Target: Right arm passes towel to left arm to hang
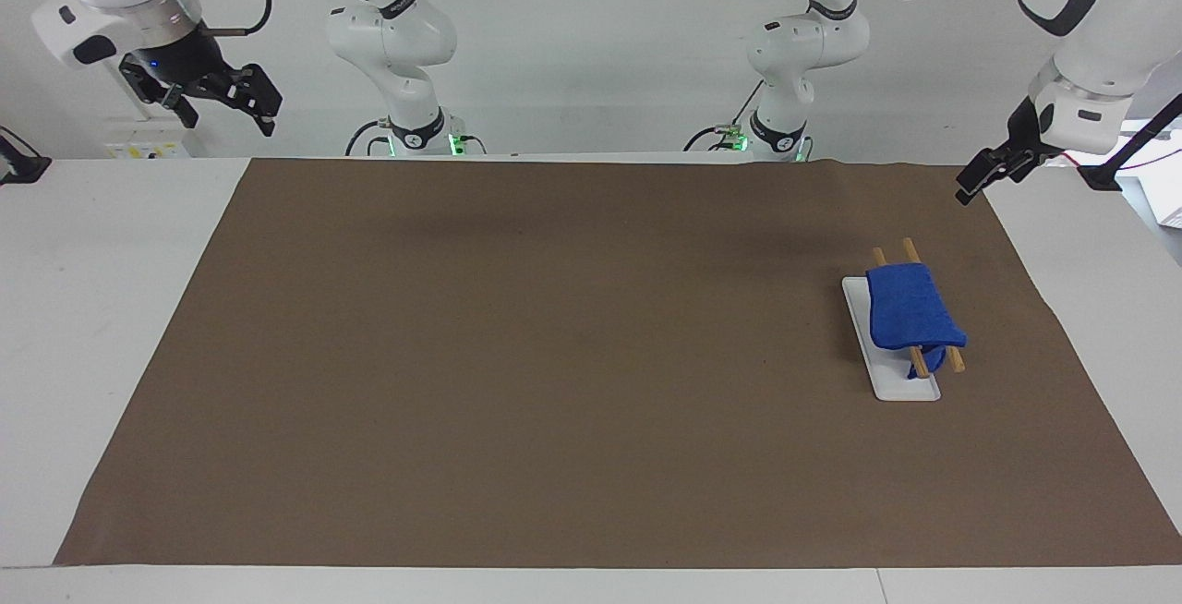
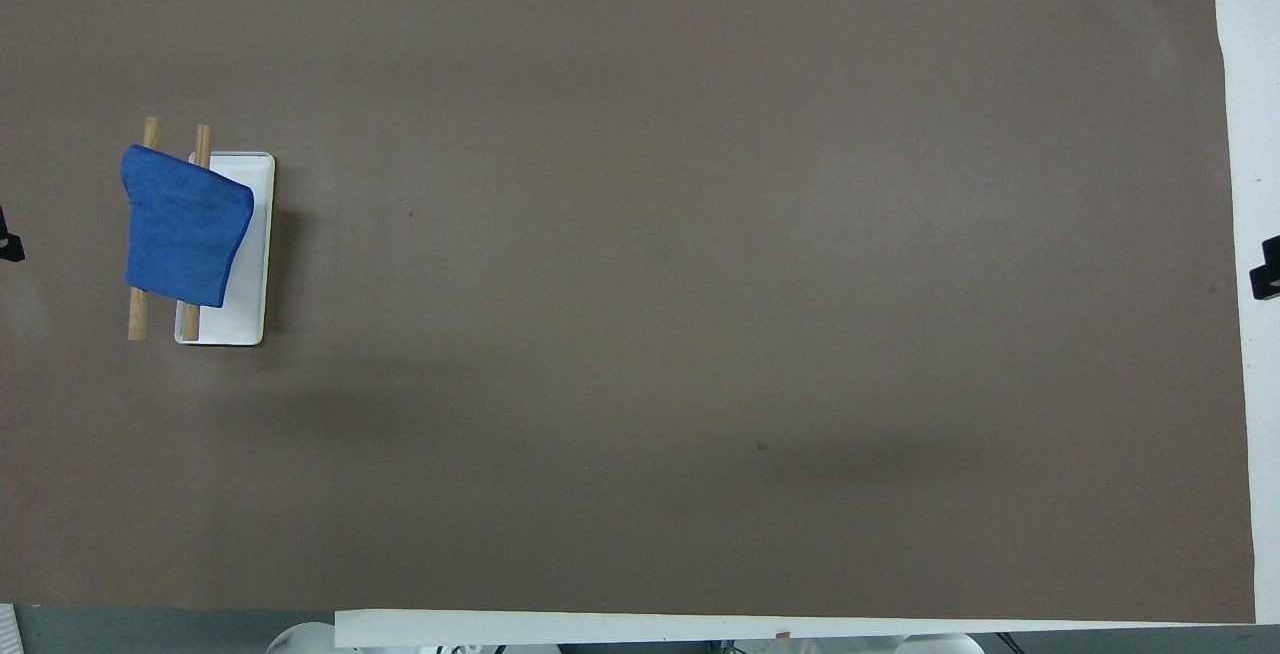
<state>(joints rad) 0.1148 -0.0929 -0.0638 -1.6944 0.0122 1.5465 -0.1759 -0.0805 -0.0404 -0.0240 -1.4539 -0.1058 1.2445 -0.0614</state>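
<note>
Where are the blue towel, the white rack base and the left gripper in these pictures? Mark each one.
towel [image 1: 910,313], facing view: middle of the cloth draped over the rods.
rack base [image 2: 250,234], overhead view: bare strip of the white tray beside the towel.
left gripper [image 1: 981,176], facing view: between its fingertips, raised, holding nothing.
</note>
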